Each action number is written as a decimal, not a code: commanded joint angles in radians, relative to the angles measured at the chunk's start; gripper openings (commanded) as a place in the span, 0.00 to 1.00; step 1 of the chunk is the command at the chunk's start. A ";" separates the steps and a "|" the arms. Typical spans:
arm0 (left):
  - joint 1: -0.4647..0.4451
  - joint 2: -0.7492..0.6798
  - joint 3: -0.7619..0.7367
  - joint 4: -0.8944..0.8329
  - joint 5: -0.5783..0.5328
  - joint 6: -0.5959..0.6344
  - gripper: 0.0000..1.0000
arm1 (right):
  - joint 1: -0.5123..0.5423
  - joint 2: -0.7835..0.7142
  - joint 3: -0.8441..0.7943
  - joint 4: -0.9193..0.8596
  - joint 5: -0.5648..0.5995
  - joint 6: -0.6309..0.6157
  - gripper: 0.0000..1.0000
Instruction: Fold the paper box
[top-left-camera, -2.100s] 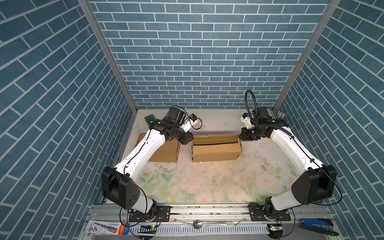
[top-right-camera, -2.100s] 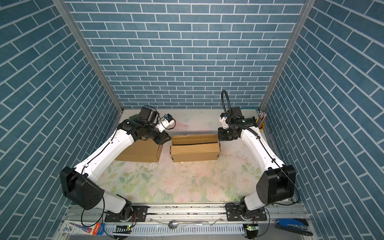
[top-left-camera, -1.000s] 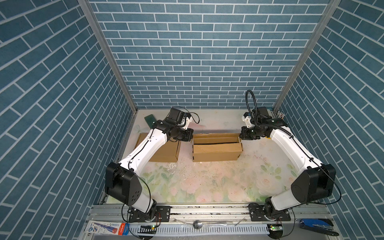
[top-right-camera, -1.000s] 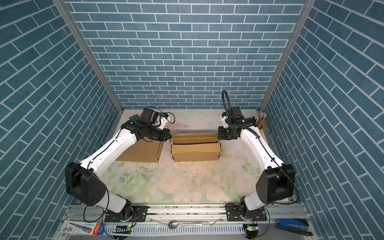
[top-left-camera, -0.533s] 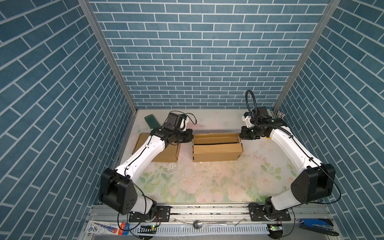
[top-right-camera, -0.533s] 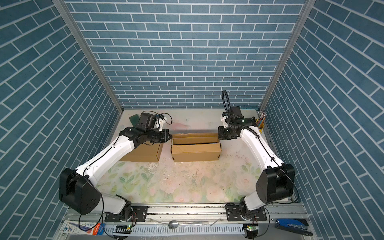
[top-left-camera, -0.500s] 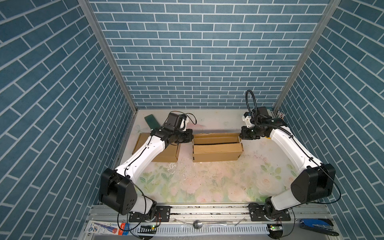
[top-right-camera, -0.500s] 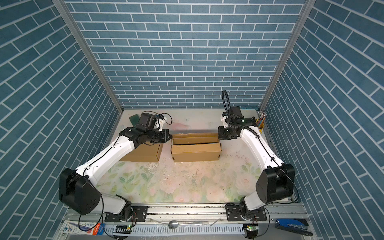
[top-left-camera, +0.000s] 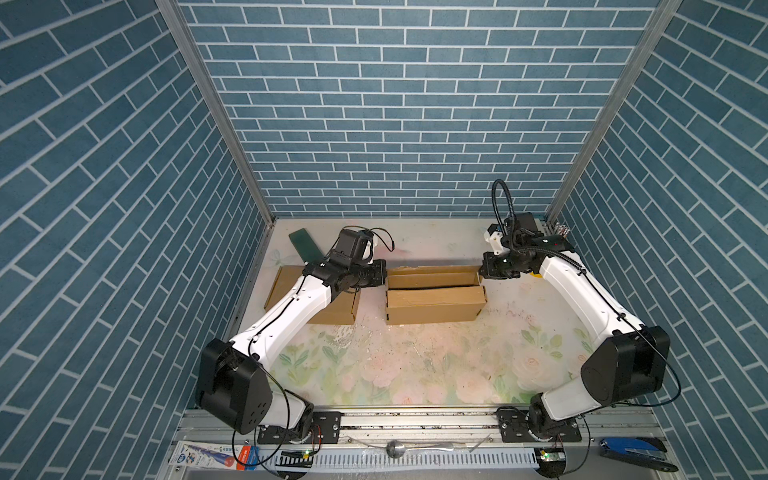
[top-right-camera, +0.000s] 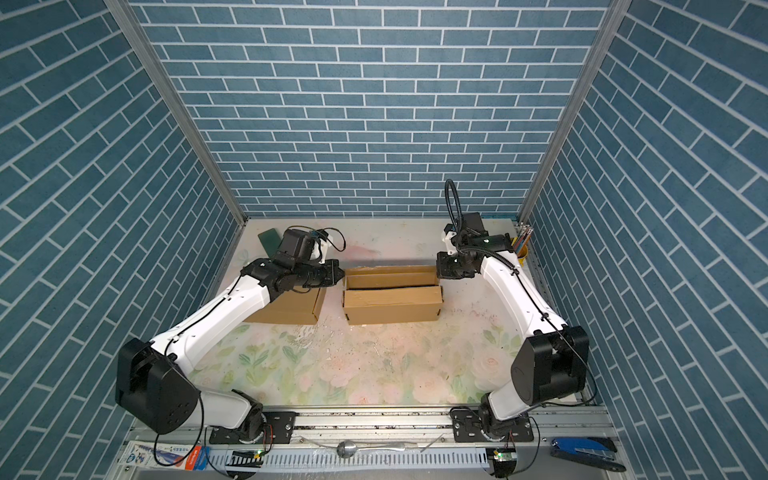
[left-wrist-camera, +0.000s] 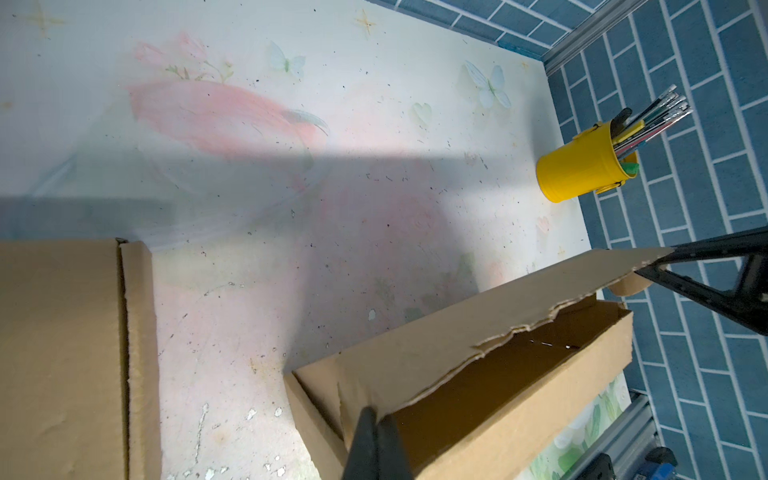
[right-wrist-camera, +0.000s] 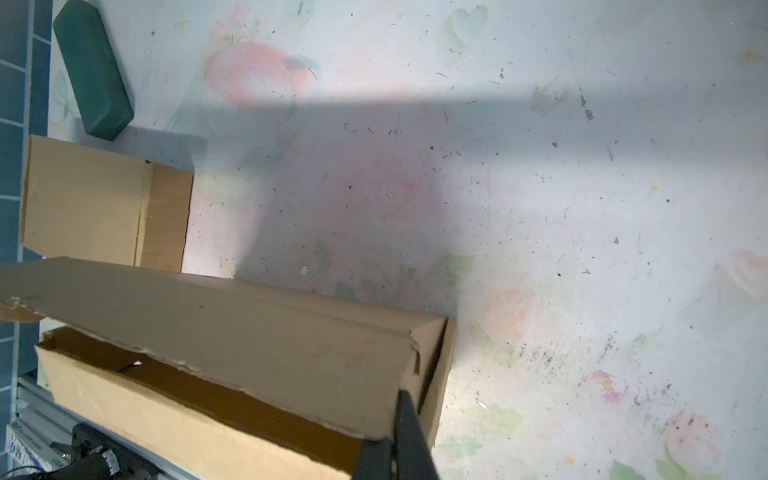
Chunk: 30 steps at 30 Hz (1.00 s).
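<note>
We see the paper box (top-left-camera: 434, 305) lying lengthwise across the back half of the counter (top-left-camera: 415, 365), near its middle, with one long wall turned toward the arms' bases. It is a long, shallow brown carton, open on top. Its rear flap (left-wrist-camera: 436, 340) stands up along the back edge, and the flap's free edge is ragged.

The left claw (top-left-camera: 382, 277) comes in level from the left and meets the back corner of the box's left end. In the left wrist view its fingers (left-wrist-camera: 365, 440) are pressed together on the near corner of the flap, so we read it as pinching the cardboard there. The right claw (top-left-camera: 484, 272) comes from the right to the opposite back corner. In the right wrist view its two dark fingers (right-wrist-camera: 409, 432) are closed, and the flap's corner seems to be caught between them. That contact sits at the very edge of the view, so we cannot be sure how much card is held.

A second cardboard box (top-left-camera: 291, 286), closed, lies just left of the paper box without touching it, partly under the left arm. Behind it a dark green case (top-left-camera: 305, 245) lies tilted near the left wall. A yellow cup (left-wrist-camera: 577, 166) of pencils stands in the back right corner, well apart from the paper box.
</note>
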<state>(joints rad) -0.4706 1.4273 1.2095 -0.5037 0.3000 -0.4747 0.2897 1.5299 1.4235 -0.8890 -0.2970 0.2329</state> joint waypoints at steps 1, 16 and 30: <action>-0.013 0.017 0.015 -0.080 -0.029 0.032 0.00 | -0.012 0.028 0.041 -0.143 -0.109 -0.051 0.14; -0.014 0.033 0.034 -0.094 -0.027 0.050 0.00 | 0.019 -0.077 0.180 -0.271 0.058 -0.428 0.72; -0.014 0.053 0.046 -0.105 -0.016 0.074 0.00 | 0.402 -0.044 0.117 -0.051 0.265 -0.979 0.99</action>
<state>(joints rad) -0.4782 1.4532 1.2453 -0.5438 0.2749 -0.4198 0.6617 1.4578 1.5593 -1.0000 -0.0898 -0.5762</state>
